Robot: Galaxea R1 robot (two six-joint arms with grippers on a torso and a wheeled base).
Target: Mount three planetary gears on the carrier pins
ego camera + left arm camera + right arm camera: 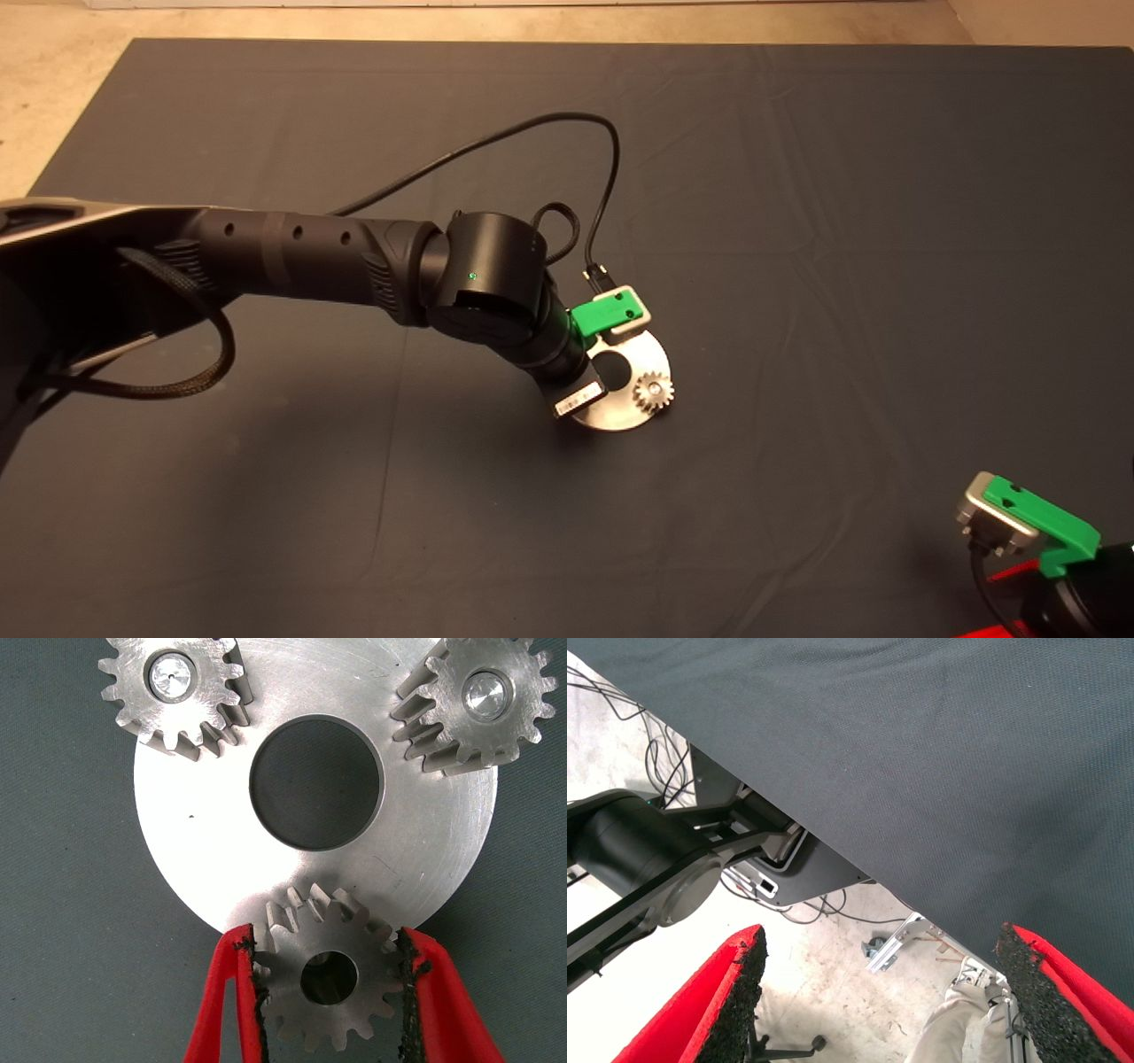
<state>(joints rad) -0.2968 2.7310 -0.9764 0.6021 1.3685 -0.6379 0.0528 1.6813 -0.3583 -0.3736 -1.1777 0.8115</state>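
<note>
Though hidden overhead, third gear (330, 979) in left pincer (330, 992).

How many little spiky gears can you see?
3. Two small toothed silver metal gears sit on pins on the shiny round metal disc; the third is between the left hand's red fingers.

text: none legible | left arm's white label (578, 400): print unreadable

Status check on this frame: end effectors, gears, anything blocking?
Left end effector shut on third gear, over disc edge. Two gears seated on pins. Right end effector open, parked lower right. Left arm blocking part of overhead view of disc.
</note>
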